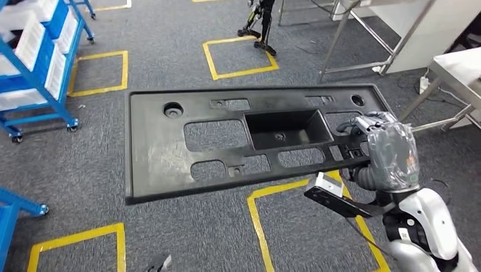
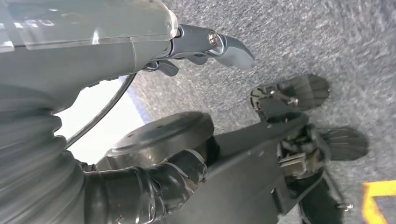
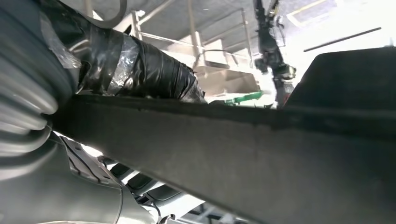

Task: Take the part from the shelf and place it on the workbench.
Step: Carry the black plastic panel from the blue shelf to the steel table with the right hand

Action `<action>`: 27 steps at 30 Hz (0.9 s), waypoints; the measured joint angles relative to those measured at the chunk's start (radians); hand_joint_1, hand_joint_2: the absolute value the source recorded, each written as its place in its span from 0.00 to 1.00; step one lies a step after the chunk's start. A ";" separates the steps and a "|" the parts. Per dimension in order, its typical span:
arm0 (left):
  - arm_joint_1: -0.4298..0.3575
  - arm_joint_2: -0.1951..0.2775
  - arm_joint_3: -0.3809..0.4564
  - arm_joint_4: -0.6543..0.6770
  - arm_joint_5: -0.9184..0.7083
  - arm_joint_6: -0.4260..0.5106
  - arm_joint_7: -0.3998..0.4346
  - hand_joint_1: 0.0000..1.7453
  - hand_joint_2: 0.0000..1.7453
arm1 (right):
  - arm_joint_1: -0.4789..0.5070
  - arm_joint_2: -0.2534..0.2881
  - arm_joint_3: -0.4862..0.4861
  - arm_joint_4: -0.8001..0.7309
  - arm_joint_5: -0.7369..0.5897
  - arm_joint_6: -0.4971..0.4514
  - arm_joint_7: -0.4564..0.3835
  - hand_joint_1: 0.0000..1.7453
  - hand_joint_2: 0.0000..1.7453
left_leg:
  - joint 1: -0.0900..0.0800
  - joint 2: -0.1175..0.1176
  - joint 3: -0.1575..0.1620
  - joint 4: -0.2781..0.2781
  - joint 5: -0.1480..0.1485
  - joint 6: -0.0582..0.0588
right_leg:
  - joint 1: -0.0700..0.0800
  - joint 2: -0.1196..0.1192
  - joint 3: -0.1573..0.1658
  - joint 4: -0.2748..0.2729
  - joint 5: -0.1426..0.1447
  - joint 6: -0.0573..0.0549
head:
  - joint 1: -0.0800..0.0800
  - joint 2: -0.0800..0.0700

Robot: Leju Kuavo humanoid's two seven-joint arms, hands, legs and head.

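The part is a large flat black plastic panel (image 1: 159,153) with several cut-outs and a deep rectangular recess. In the head view it hangs level above the grey carpet, across the middle of the picture. My right hand (image 1: 385,150), wrapped in clear plastic, grips the panel at its right end. The right wrist view shows the panel's edge (image 3: 280,158) close up, with my right hand's black-taped finger (image 3: 140,70) curled over it. In the left wrist view my left hand (image 2: 196,51) hangs over the carpet, fingers stretched out, holding nothing.
A blue wheeled shelf (image 1: 39,62) with white bins stands at the far left. A white workbench (image 1: 459,68) is at the right edge, with a metal-framed table (image 1: 363,34) behind it. Yellow floor squares (image 1: 238,56) mark the carpet. Another robot's legs (image 1: 258,25) stand ahead.
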 joint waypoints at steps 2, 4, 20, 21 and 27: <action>-0.002 0.000 0.000 0.000 0.001 -0.002 0.000 0.00 1.00 | 0.001 -0.003 -0.002 -0.004 0.000 0.001 0.001 1.00 1.00 | 0.002 -0.003 0.011 0.013 -0.002 -0.013 | -0.005 0.024 0.023 -0.015 0.006 -0.012 | 0.000 0.000; -0.004 -0.001 -0.001 0.000 0.002 -0.004 0.000 0.00 1.00 | -0.004 -0.005 -0.003 -0.007 0.001 0.002 0.001 1.00 1.00 | 0.007 -0.045 -0.021 0.083 -0.015 -0.020 | -0.010 0.047 0.050 -0.024 -0.003 -0.022 | -0.001 0.000; 0.005 -0.001 -0.005 0.003 0.012 -0.004 -0.003 0.00 1.00 | 0.004 -0.011 -0.007 -0.018 0.015 0.011 0.005 1.00 1.00 | 0.002 -0.109 -0.103 -0.005 0.091 0.022 | -0.022 0.105 0.075 0.166 -0.080 0.017 | -0.002 0.000; 0.005 0.000 -0.005 0.003 0.013 -0.004 -0.003 0.00 1.00 | 0.004 -0.012 -0.007 -0.017 0.015 0.011 0.004 1.00 1.00 | 0.002 -0.102 -0.082 -0.010 0.078 0.023 | -0.023 0.090 0.033 0.213 -0.101 0.022 | -0.001 0.000; 0.009 0.000 -0.005 0.004 0.016 -0.004 -0.002 0.00 1.00 | 0.008 -0.013 -0.007 -0.017 0.017 0.015 0.005 1.00 1.00 | 0.002 -0.051 0.063 -0.018 -0.036 0.010 | -0.035 0.040 -0.084 0.108 -0.083 0.027 | 0.000 0.000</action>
